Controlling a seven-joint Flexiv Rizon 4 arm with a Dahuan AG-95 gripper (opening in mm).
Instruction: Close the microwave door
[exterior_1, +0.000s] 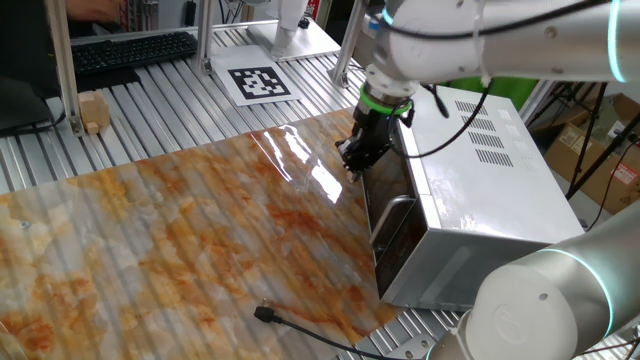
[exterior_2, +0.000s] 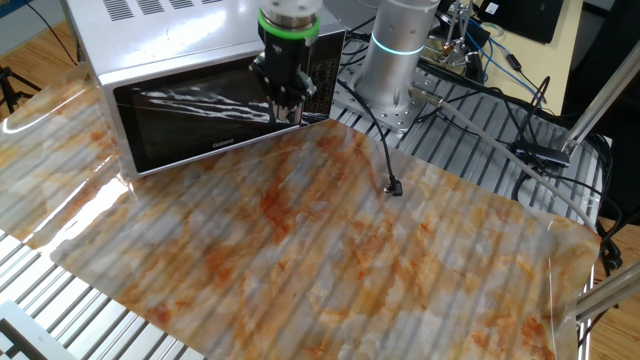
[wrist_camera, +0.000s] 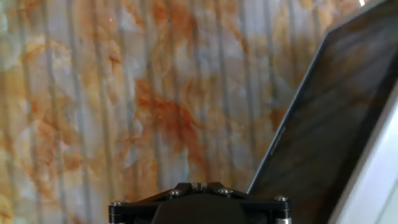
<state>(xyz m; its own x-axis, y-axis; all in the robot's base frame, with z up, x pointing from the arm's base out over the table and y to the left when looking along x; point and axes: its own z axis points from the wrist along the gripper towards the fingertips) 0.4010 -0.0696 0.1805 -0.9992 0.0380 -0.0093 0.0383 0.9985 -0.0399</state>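
Note:
The microwave (exterior_1: 480, 190) is a silver-white box with black vent slots on top; it also shows in the other fixed view (exterior_2: 170, 30). The microwave door (exterior_2: 190, 115), dark glass in a silver frame, lies flat against the oven's front, and no cavity shows. Its curved bar handle (exterior_1: 397, 212) shows in one fixed view. My gripper (exterior_2: 288, 108) hangs just in front of the door face, fingers pointing down and together, holding nothing. I cannot tell if it touches the door. In the hand view the gripper (wrist_camera: 198, 185) is at the bottom edge, with the door glass (wrist_camera: 336, 124) to its right.
An orange-marbled mat (exterior_1: 200, 230) covers the table in front of the microwave. A loose black cable plug (exterior_2: 394, 187) lies on it near the robot base. A printed marker tag (exterior_1: 258, 82), a wooden block (exterior_1: 93, 112) and a keyboard (exterior_1: 130, 50) sit at the far side.

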